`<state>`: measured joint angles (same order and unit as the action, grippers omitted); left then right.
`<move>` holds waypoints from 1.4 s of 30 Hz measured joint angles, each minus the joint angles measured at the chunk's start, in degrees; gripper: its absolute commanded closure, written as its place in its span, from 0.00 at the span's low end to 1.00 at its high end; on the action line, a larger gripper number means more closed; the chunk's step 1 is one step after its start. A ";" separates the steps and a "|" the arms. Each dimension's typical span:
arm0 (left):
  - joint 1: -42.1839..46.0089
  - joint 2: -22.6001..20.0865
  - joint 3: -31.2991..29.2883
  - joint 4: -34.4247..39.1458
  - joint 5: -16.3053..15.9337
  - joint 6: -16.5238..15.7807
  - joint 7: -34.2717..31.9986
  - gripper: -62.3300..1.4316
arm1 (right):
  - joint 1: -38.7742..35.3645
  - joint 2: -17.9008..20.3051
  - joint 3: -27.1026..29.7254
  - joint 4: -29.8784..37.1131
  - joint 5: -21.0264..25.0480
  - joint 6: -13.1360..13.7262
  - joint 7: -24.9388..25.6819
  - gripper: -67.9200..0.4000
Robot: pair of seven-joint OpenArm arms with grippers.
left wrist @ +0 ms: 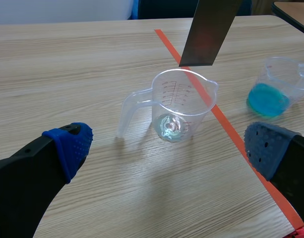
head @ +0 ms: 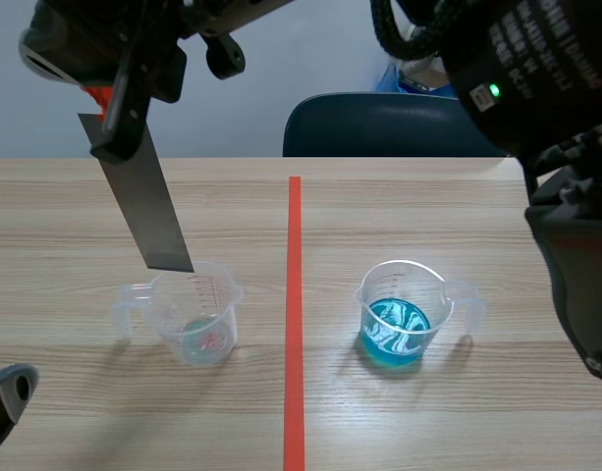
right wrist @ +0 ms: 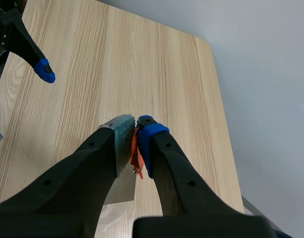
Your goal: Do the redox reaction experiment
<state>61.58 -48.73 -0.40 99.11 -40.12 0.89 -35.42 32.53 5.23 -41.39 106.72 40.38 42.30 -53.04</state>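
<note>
- We see the metal strip hanging tilted, its lower edge just over the rim of the near-empty measuring cup. We judge it thin, stiff, light and smooth, so it could slip or swing in a loose pinch.
- The right gripper is clamped on its upper end. We think that hold suits it, as it leaves the lower end free to dip.
- The cup of blue liquid stands on the other side of the red tape line. Both cups look like light, thin plastic, best taken by the handle.
- The left gripper is spread wide, well above the surface, with the near-empty cup ahead of it.
</note>
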 measured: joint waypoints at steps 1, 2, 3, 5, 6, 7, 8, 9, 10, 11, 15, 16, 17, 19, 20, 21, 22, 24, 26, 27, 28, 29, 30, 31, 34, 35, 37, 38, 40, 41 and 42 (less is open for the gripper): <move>0.00 0.00 0.00 0.00 0.00 0.00 0.00 0.00 | 0.00 0.00 0.00 0.00 0.00 0.00 0.00 0.99; 0.00 0.00 0.00 0.00 0.00 0.00 0.00 0.00 | 0.00 0.00 0.00 0.00 0.00 0.00 0.00 0.99; 0.00 0.00 0.00 0.00 0.00 0.00 0.00 0.00 | 0.00 0.00 0.00 0.00 0.00 0.00 0.00 0.99; 0.00 0.00 0.00 0.00 0.00 0.00 0.00 0.00 | 0.00 0.00 0.00 0.00 0.00 0.00 0.00 0.99; 0.00 0.00 0.00 0.00 0.00 0.00 0.00 0.00 | 0.00 0.00 0.00 0.00 0.00 0.00 0.00 0.99; 0.00 0.00 0.00 0.00 0.00 0.00 0.00 0.00 | 0.00 0.00 0.00 0.00 0.00 0.00 0.00 0.99; 0.00 0.00 0.00 0.00 0.00 0.00 0.00 0.00 | 0.00 0.00 0.00 0.00 0.00 0.00 0.00 0.99; 0.00 0.00 0.00 0.00 0.00 0.00 0.00 0.00 | 0.00 0.00 0.00 0.00 0.00 0.00 0.00 0.99; 0.00 0.00 0.00 0.00 0.00 0.00 0.00 0.00 | 0.00 0.00 0.00 0.00 0.00 0.00 0.00 0.99; 0.00 0.00 0.00 0.00 0.00 0.00 0.00 0.00 | 0.00 0.00 0.00 0.00 0.00 0.00 0.00 0.99; 0.00 0.00 0.00 0.00 0.00 0.00 0.00 0.00 | 0.00 0.00 0.00 0.00 0.00 0.00 0.00 0.99; 0.00 0.00 0.00 0.00 0.00 0.00 0.00 0.00 | 0.00 0.00 0.00 0.00 0.00 0.00 0.00 0.99; 0.00 0.00 0.00 0.00 0.00 0.00 0.00 0.00 | 0.00 0.00 0.00 0.00 0.00 0.00 0.00 0.99; 0.00 0.00 0.00 0.00 0.00 0.00 0.00 0.00 | 0.00 0.00 0.00 0.00 0.00 0.00 0.00 0.99; 0.00 0.00 0.00 0.00 0.00 0.00 0.00 0.00 | 0.00 0.00 0.00 0.00 0.00 0.00 0.00 0.98; 0.00 0.00 0.00 0.00 0.00 0.00 0.00 0.00 | 0.00 0.00 0.00 0.00 0.00 0.00 0.00 0.98; 0.00 0.00 0.00 0.00 0.00 0.00 0.00 0.00 | 0.00 0.00 0.00 0.00 0.00 0.00 0.00 0.98; 0.00 0.00 0.00 0.00 0.00 0.00 0.00 0.00 | 0.00 0.00 0.00 0.00 0.00 0.00 0.00 0.98; 0.00 0.00 0.00 0.00 0.00 0.00 0.00 0.00 | 0.00 0.00 0.00 0.00 0.00 0.00 0.00 0.98; 0.00 0.00 0.00 0.00 0.00 0.00 0.00 0.00 | 0.00 0.00 0.00 0.00 0.00 0.00 0.00 0.98; 0.00 0.00 0.00 0.00 0.00 0.00 0.00 0.00 | 0.00 0.00 0.00 -0.04 0.00 0.00 0.02 0.98; 0.00 0.00 0.00 0.00 0.00 0.00 0.00 0.00 | 0.00 0.00 0.00 -0.26 0.00 0.00 0.15 0.98; 0.00 0.00 0.00 0.00 0.00 0.00 0.00 0.00 | 0.00 0.00 0.00 -0.70 0.00 0.00 0.33 0.98; 0.00 0.00 0.00 0.00 0.00 0.00 0.00 0.00 | 0.00 0.00 -0.02 -1.36 -0.04 0.00 0.46 0.98; 0.00 0.00 0.00 0.00 0.00 0.00 0.00 0.00 | -0.02 0.02 -0.87 -3.98 -1.57 0.00 1.84 0.98; 0.00 0.00 0.00 0.00 0.00 0.00 0.00 0.00 | -0.02 0.02 -1.25 -4.79 -1.90 0.00 2.62 0.98; 0.00 0.00 0.00 0.00 0.00 0.00 0.00 0.00 | -0.02 0.00 -1.64 -6.19 -2.60 0.02 4.26 0.98; 0.00 0.00 0.00 0.00 0.00 0.00 0.00 0.00 | -0.02 0.02 -1.77 -6.78 -3.30 -0.02 5.16 0.98; 0.00 0.00 0.00 0.00 0.00 0.00 0.00 0.00 | -0.02 0.00 -1.97 -7.80 -4.76 0.00 5.75 0.98; 0.00 0.00 0.00 0.00 0.00 0.00 0.02 0.00 | -0.02 0.02 -2.23 -8.37 -5.62 -0.02 6.56 0.98; 0.00 0.00 0.00 0.00 0.00 0.00 0.00 0.00 | -0.02 0.02 -2.54 -9.03 -6.14 -0.02 7.39 0.98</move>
<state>61.58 -48.73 -0.40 99.11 -40.12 0.89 -35.42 32.51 5.26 -43.92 97.69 34.24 42.28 -45.65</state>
